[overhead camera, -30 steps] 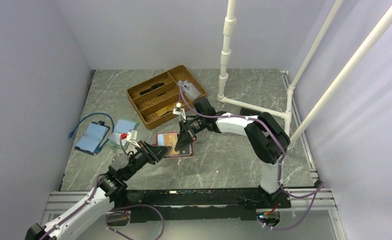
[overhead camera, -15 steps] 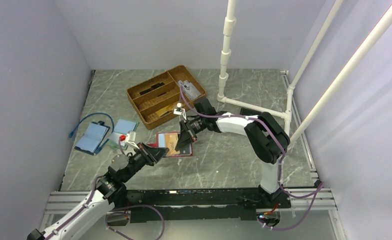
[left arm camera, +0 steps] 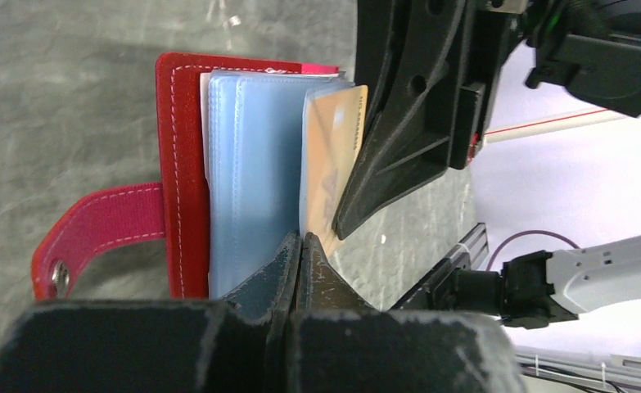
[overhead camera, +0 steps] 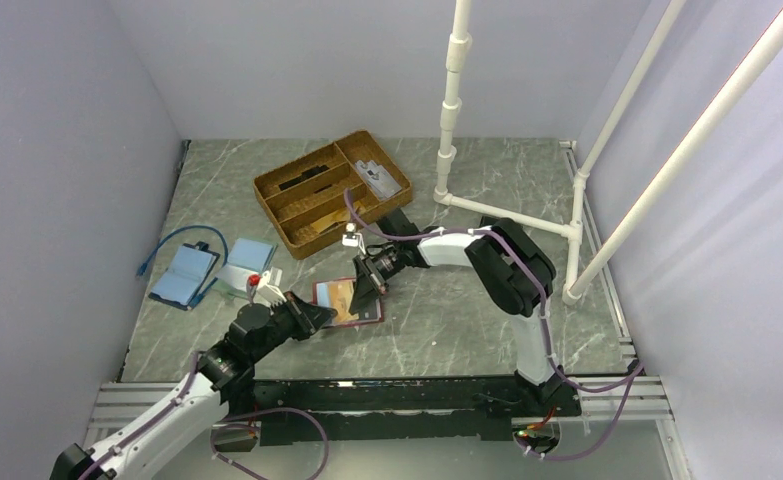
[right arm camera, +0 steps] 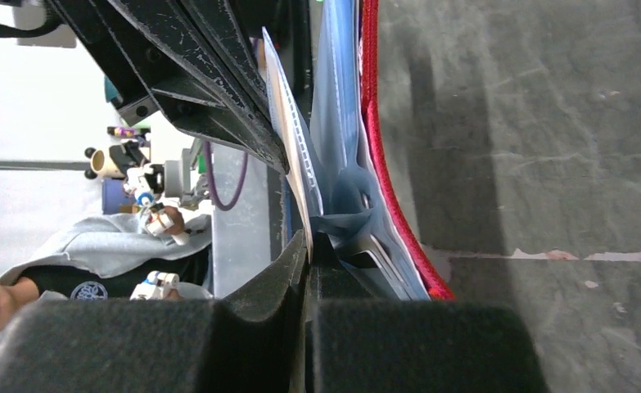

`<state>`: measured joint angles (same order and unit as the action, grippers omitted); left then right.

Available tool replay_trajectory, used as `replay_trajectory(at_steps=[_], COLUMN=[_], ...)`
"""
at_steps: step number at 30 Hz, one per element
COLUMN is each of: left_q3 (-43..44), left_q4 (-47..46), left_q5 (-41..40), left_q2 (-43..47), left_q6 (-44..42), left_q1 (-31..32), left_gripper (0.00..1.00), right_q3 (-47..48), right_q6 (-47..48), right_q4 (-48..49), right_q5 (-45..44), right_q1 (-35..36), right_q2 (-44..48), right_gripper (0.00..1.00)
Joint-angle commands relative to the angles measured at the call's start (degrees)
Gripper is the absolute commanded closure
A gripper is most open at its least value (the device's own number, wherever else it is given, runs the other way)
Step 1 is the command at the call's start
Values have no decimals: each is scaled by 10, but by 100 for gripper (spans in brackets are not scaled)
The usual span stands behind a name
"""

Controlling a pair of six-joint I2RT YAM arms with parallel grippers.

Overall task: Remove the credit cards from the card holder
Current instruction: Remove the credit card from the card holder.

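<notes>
The red card holder (overhead camera: 368,313) is held open above the table between both arms, its snap tab (left arm camera: 96,237) off to one side. Pale blue clear pockets (left arm camera: 251,164) fill its inside. A gold-tan credit card (left arm camera: 333,147) sticks up from a pocket. My left gripper (left arm camera: 300,239) is shut on that card's near edge. My right gripper (right arm camera: 307,241) is shut on a thin clear pocket leaf (right arm camera: 288,123) of the card holder (right arm camera: 382,164). From above, the left gripper (overhead camera: 319,318) and right gripper (overhead camera: 360,295) meet over the holder. Other cards are hidden.
A wicker tray (overhead camera: 317,195) with compartments stands behind the holder. A light-blue booklet case (overhead camera: 185,275) and a blue cable (overhead camera: 172,240) lie at the left. A white pipe frame (overhead camera: 447,150) rises at the back right. Grey walls close three sides.
My left gripper has shut on the gold-tan card. The right gripper and the holder have moved down toward the table.
</notes>
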<state>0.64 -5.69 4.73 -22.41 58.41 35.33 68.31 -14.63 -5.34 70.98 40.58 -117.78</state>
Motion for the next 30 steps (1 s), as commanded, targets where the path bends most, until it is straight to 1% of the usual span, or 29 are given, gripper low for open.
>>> replay_trajectory(at_steps=[1, 5, 8, 14, 16, 17, 19, 21, 22, 26, 30], left_q3=[-6, -6, -6, -6, -6, -6, -6, -6, -6, -6, -1], left_q4=[13, 11, 4, -1, -18, -34, -63, -80, -88, -101, -73], left_q5=[-32, -33, -29, -5, 14, 26, 48, 61, 65, 82, 87], left_q2=[-33, -79, -96, -98, -94, -93, -92, -94, -96, -103, -95], left_q6=[4, 7, 4, -13, -21, -26, -30, -30, -32, -41, -58], left_q1=[-18, -27, -38, -58, -62, -63, -66, -67, -68, -75, -82], left_gripper=[100, 100, 100, 100, 100, 98, 75, 57, 52, 43, 39], right_q3=[16, 20, 18, 13, 14, 15, 16, 19, 20, 37, 55], right_q6=[55, 54, 49, 49, 51, 53, 62, 79, 91, 175, 240], right_q4=[-75, -85, -84, -83, -84, -82, -84, -91, -98, -155, -208], right_q5=[-76, -84, -79, -64, -56, -45, -26, -7, 1, 10, 21], right_q1=[-16, -17, -21, -34, -35, -35, -35, -34, -34, -30, -30], right_q2=[-23, -38, -44, -50, -50, -48, -45, -38, -32, -15, -8], right_gripper=[100, 100, 100, 100, 100, 100, 100, 100, 100, 100, 100])
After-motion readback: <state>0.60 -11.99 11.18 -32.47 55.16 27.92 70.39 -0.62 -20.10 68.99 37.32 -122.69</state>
